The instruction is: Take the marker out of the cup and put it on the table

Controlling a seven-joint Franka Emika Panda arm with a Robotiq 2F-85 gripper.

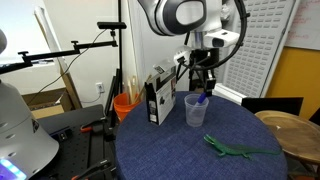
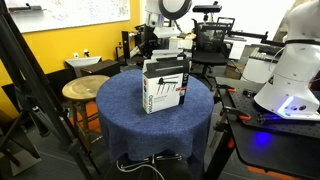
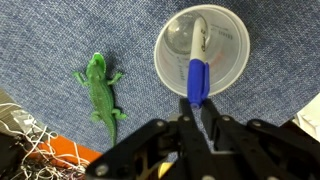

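The translucent whitish cup (image 1: 195, 112) stands upright on the dark blue speckled table (image 1: 190, 150), next to the carton. The wrist view looks straight down into the cup (image 3: 232, 62). The blue marker (image 3: 196, 60) leans inside it, its blue end sticking out over the rim. My gripper (image 3: 196, 103) hangs just above the cup and its fingertips are closed on the marker's blue end. In an exterior view the marker (image 1: 203, 99) shows between the gripper (image 1: 203, 88) and the cup. In the exterior view from behind the carton, the cup is hidden.
A black-and-white carton (image 1: 157, 98) stands on the table beside the cup and shows in both exterior views (image 2: 165, 85). A green toy lizard (image 1: 232, 150) lies on the cloth near the cup (image 3: 100, 90). An orange bucket (image 1: 124, 104) and a wooden stool (image 2: 82, 90) stand off the table.
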